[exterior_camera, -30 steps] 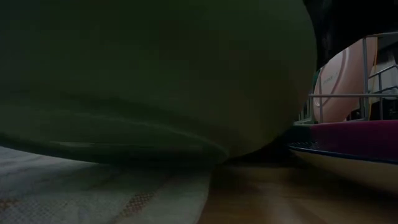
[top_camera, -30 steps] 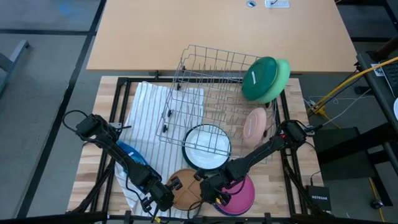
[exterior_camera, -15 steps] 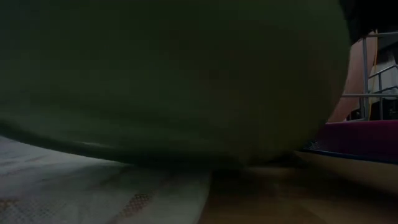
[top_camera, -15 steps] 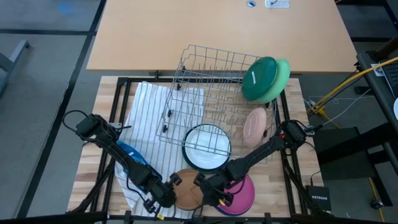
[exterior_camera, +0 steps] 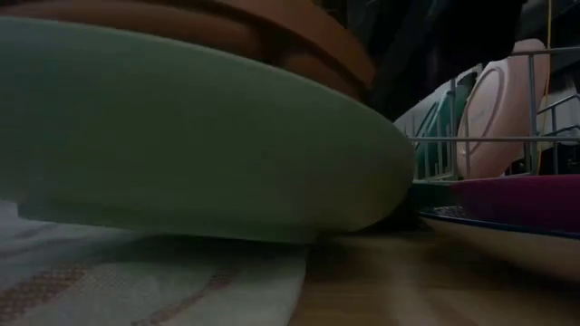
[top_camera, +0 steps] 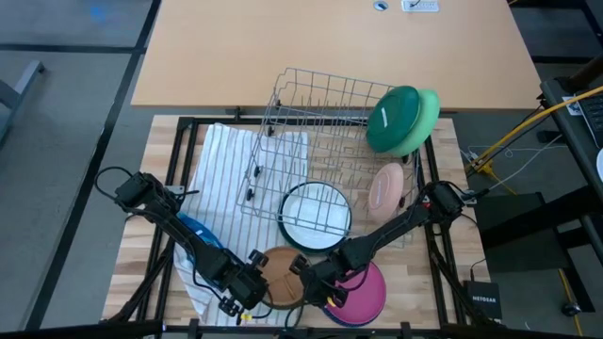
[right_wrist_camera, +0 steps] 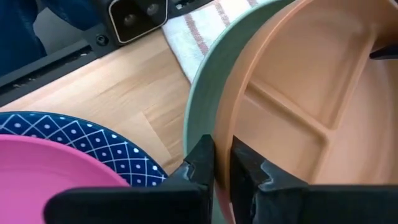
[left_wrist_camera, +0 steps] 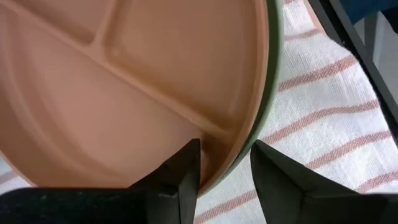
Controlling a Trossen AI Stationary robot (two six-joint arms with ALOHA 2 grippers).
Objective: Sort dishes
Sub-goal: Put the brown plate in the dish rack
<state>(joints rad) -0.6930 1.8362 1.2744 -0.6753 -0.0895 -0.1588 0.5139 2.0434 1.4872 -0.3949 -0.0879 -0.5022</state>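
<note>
At the near edge of the table I see both claws on one pair of stacked dishes: a tan divided plate (top_camera: pixel 280 275) nested on a sage plate (exterior_camera: pixel 208 145). My right claw (right_wrist_camera: pixel 222 163) is pressed together on the tan plate's rim, pinching only the tan edge between its fingers. My left claw (left_wrist_camera: pixel 225 163) is spread, its fingers straddling the opposite rims without gripping. The stack sits partly over the striped towel (top_camera: pixel 221 169), tilted in the low view. Just beside it, under the right arm, a magenta plate (top_camera: pixel 363 294) lies on a blue patterned one (right_wrist_camera: pixel 81 144). A white plate (top_camera: pixel 316 218) and a peach plate (top_camera: pixel 386 188) stand in the wire rack (top_camera: pixel 320 108), with dark green (top_camera: pixel 393 118) and light green dishes (top_camera: pixel 429 105) at its far corner.
</note>
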